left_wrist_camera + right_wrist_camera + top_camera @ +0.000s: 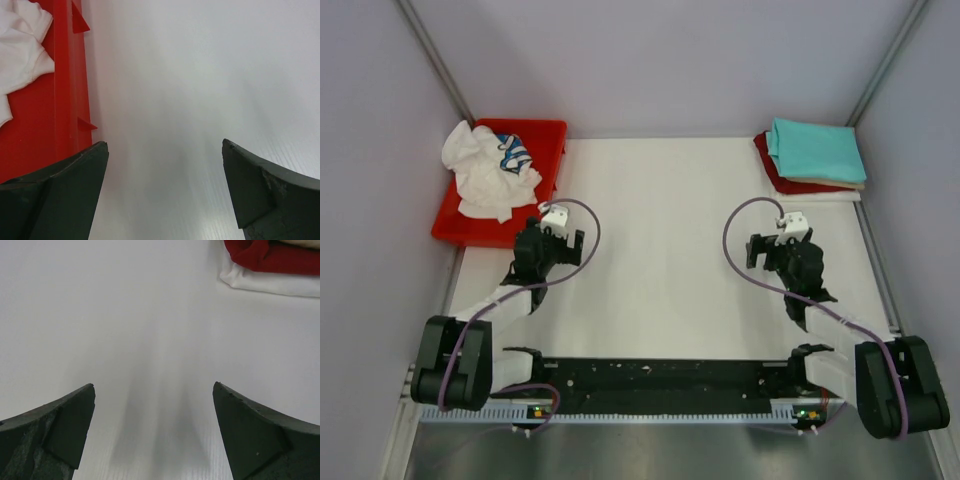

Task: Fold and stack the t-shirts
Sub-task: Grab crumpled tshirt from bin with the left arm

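A crumpled white t-shirt with a blue-and-black print [490,166] lies in the red tray [546,135] at the back left; a white fold of it shows in the left wrist view [20,45]. A stack of folded shirts sits at the back right, teal [815,150] on top, cream and dark red [772,170] below; the dark red one shows in the right wrist view [272,257]. My left gripper [552,222] is open and empty, just right of the tray's near corner. My right gripper [775,240] is open and empty, in front of the stack.
The red tray's wall [65,100] stands close to my left gripper's left finger. The white table [660,250] is bordered by lilac walls and metal frame rails. A white cloth edge [270,284] lies under the dark red shirt.
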`<state>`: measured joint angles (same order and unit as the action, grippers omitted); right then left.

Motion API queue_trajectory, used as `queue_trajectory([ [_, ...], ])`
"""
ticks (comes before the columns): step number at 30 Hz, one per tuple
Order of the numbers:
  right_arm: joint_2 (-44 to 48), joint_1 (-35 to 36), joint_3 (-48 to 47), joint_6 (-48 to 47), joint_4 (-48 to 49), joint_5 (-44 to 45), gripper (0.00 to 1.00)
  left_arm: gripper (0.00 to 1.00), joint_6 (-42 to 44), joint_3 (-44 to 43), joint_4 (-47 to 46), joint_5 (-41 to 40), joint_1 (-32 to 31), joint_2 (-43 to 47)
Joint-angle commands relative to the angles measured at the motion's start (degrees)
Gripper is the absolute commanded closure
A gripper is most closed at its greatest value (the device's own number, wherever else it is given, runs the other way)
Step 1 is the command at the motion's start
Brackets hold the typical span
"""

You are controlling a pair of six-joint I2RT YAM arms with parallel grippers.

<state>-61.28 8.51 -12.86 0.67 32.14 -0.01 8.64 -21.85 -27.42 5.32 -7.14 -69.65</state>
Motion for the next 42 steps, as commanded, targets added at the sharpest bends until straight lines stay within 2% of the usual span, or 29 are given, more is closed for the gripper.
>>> queue_trajectory([
  [1, -0.2, 0.7, -1.6, 0.3, 2.8, 0.2, 0.01, 0.01, 1.9, -2.1, -2.6, 4.1, 0.5, -1.4],
  [3, -0.7, 0.7, -1.8, 0.3, 2.4, 0.3, 0.01, 0.01, 3.1, -6.3, 1.9, 10.7, 0.5, -1.5],
  [6, -1.0, 0.6, -2.3, 0.1, 2.1, -1.3, 0.01, 0.01, 12.0, -18.3, 21.7, 24.4, 0.5, -0.3],
  [8, -1.0, 0.6, -2.3, 0.0, 2.1, -1.4, 0.01, 0.01, 19.6, -25.0, 32.5, 29.3, 0.5, -0.5],
  [9, -1.0, 0.7, -2.3, 0.0, 2.1, -1.5, 0.01, 0.01, 19.8, -28.1, 34.9, 27.0, 0.5, -1.1],
  [11, -1.0, 0.7, -2.3, -0.1, 2.0, -1.8, 0.01, 0.01, 19.7, -33.2, 36.1, 15.4, 0.6, -4.1],
  [14, -1.4, 0.6, -2.7, -0.2, 1.8, -2.2, 0.01, 0.02, 21.5, -45.3, 42.4, -3.5, 1.8, -14.4],
  [16, -1.9, 0.7, -3.0, -0.3, 1.4, -2.6, 0.01, 0.07, 20.7, -52.9, 47.3, -10.8, 4.7, -21.5],
  [22, -4.7, 0.7, -5.4, -0.3, -0.4, -4.9, 0.01, 0.1, 15.3, -77.6, 59.7, -10.7, 16.3, -41.9],
  [27, -5.3, 0.6, -5.9, -2.0, -0.9, -5.6, 0.01, 0.11, 15.1, -95.0, 71.1, -9.9, 18.2, -57.9],
  [30, -5.5, 0.7, -6.2, -2.0, -1.3, -5.5, 0.01, 0.1, 16.3, -100.0, 74.3, -7.6, 18.2, -64.5],
  [33, -6.0, 0.7, -6.6, -2.1, -1.6, -5.6, 0.01, 0.07, 16.4, -100.7, 74.0, -5.6, 18.5, -67.7],
  [35, -6.0, 0.7, -6.6, -2.1, -1.6, -5.6, 0.01, 0.08, 15.8, -100.8, 73.2, -1.3, 18.9, -68.2],
  [39, -5.9, 0.8, -6.6, -2.0, -1.6, -5.5, 0.01, 0.23, 15.5, -100.8, 72.2, 4.9, 19.3, -68.3],
  [40, -5.8, 0.8, -6.5, -2.1, -1.6, -5.5, 0.01, 0.33, 15.4, -101.0, 72.2, 5.6, 19.3, -68.4],
  [41, -5.5, 0.7, -6.4, -2.0, -1.7, -5.4, 0.01, 0.59, 15.5, -101.2, 72.2, 6.0, 19.3, -68.6],
  [42, -5.4, 0.7, -6.4, -1.8, -1.6, -5.4, 0.01, 0.93, 15.4, -101.4, 71.9, 5.7, 19.3, -68.6],
])
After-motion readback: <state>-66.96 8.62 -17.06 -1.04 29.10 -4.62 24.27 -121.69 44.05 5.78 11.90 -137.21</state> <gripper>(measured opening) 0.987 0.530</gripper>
